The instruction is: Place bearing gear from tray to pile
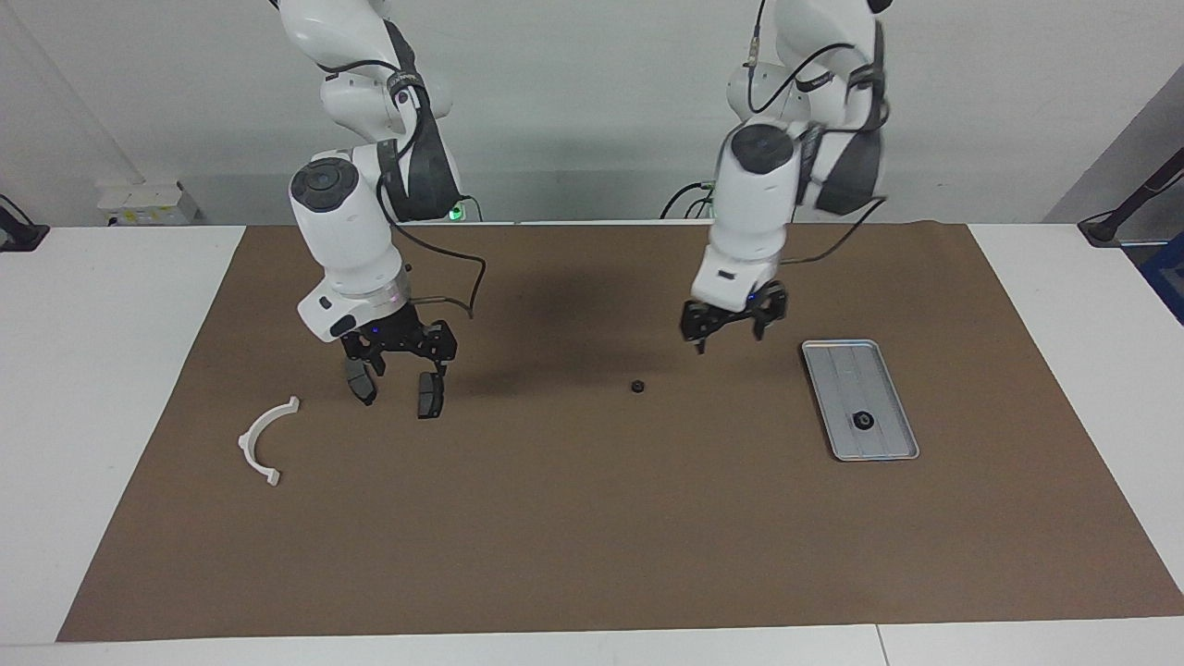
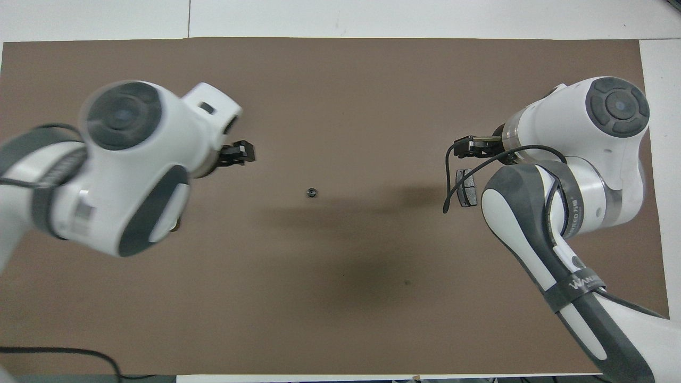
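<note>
Bearing gear [image 1: 636, 386] lies mid-mat; left gripper [image 1: 734, 326], empty and spread, hangs at its two o'clock. Right gripper [image 1: 398, 356] (also empty, spread) must fetch it pileward.

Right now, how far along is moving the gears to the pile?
One gear lies on the mat mid-table, short of the brake pads. Both grippers are open and empty: left raised beside the tray, right near the pads. Another gear remains in the tray.

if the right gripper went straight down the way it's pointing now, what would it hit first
Most likely the two brake pads: the right gripper hangs open, fingers down, well above the table, its fingertips near the pads but not one over each. Depth is unclear, so it might meet the brown mat beside them.
</note>
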Controlling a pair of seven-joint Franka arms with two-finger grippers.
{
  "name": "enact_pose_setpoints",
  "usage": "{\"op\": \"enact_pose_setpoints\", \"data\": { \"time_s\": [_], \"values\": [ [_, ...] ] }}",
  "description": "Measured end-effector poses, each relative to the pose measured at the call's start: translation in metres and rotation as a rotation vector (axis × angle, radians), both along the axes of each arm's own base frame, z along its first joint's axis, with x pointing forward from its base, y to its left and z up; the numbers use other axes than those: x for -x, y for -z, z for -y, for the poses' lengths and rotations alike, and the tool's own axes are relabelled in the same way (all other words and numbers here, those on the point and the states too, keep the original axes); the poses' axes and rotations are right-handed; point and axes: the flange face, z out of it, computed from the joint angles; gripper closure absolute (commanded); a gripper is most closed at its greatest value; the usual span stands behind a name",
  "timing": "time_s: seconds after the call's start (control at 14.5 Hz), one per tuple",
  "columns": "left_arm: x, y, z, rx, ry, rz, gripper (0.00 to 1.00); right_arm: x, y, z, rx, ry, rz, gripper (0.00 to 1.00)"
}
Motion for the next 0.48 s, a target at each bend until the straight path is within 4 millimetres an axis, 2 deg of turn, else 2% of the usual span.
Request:
{"op": "enact_pose_setpoints", "data": {
  "time_s": [0.07,0.14,0.21,0.28,0.34,0.41,0.48],
  "values": [
    [-0.007,-0.02,-0.054,0.021,0.03,0.004,0.01,0.0,0.003,-0.012,-0.008,0.04,0.008,0.0],
    [-0.015,-0.026,-0.104,0.032,0.052,0.01,0.02,0.001,0.008,-0.031,-0.017,0.077,0.015,0.0],
    [-0.021,-0.023,-0.148,0.036,0.07,0.011,0.03,0.005,0.015,-0.056,-0.025,0.102,0.015,0.0],
    [-0.028,-0.011,-0.183,0.038,0.084,0.016,0.04,0.011,0.023,-0.083,-0.032,0.114,0.013,0.0],
    [-0.036,0.006,-0.205,0.037,0.089,0.031,0.04,0.017,0.031,-0.109,-0.039,0.125,0.012,0.0],
    [-0.046,0.029,-0.214,0.033,0.088,0.051,0.05,0.023,0.039,-0.13,-0.047,0.143,0.012,0.0],
    [-0.056,0.054,-0.215,0.029,0.089,0.064,0.05,0.028,0.046,-0.148,-0.055,0.168,0.012,0.0]
  ]
}}
